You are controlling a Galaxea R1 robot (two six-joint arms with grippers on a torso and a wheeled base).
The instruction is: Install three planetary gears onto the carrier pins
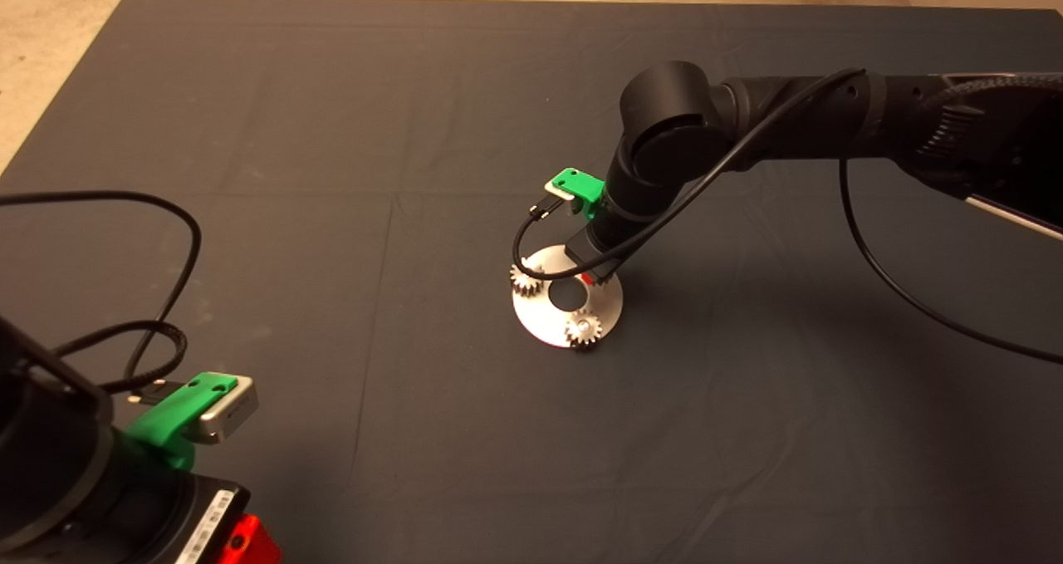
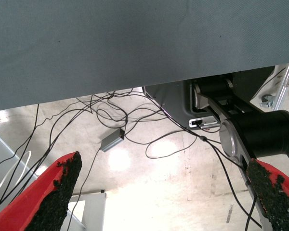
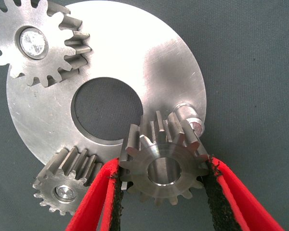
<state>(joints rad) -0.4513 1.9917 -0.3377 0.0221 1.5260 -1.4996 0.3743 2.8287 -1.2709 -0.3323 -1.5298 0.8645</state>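
Held gear: the third gear (image 3: 164, 166) is clamped by its teeth between the two pads of the right gripper (image 3: 164, 192), bore facing up toward the wrist camera.
Free pin: the last bare pin (image 3: 189, 117) stands at the rim of the disc (image 3: 149, 62), just beside the held gear and partly hidden behind its teeth (the gear is not on it yet).
Key relation: the gear's bore lies off to one side of the pin, not over it; by my reading the gear needs a small sideways shift toward the disc's rim before going down.
Axes: the pin stands upright; the gear's bore looks slightly tilted, so it may need squaring.
Fitted gears: one gear (image 3: 36, 43) and another (image 3: 65, 185) each sit on a pin at the disc's rim.
Disc place: near the middle of the mat (image 1: 332, 132) on the desk.
Left gripper (image 2: 164, 192): parked at the mat's near left corner, fingers apart, holding nothing.
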